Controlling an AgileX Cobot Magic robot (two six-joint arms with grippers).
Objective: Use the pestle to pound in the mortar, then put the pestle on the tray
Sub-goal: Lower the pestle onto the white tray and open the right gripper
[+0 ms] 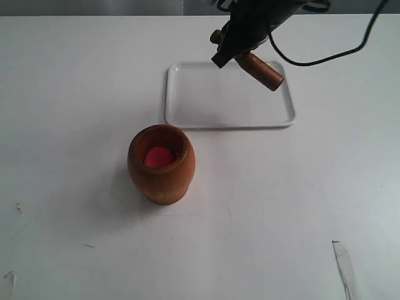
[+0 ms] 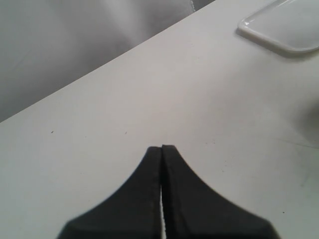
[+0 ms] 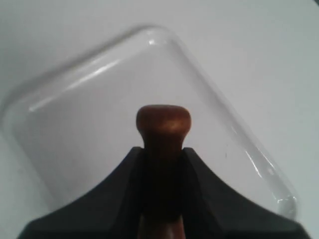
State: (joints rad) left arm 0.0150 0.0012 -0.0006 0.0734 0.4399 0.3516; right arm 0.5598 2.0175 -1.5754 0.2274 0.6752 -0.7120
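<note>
1. Your left gripper (image 2: 162,147) has its fingers pressed together, empty, over the bare table (image 2: 149,89), well apart from the tray (image 2: 289,27).
2. The mortar (image 1: 161,164) stands off the tray, near its front left corner, with a red ball (image 1: 158,157) inside.
3. Your right gripper (image 3: 164,152) is clamped on the pestle (image 3: 163,119), which is tilted above the tray's right part. I judge this is the placing step.
4. Next, lower the pestle inside the rim, then release.

The right gripper (image 1: 229,52) holds the pestle (image 1: 263,71) tilted over the tray (image 1: 187,100). The mortar (image 1: 162,178), red ball (image 1: 159,156) inside, stands upright on the bench (image 1: 69,94) nearby.
</note>
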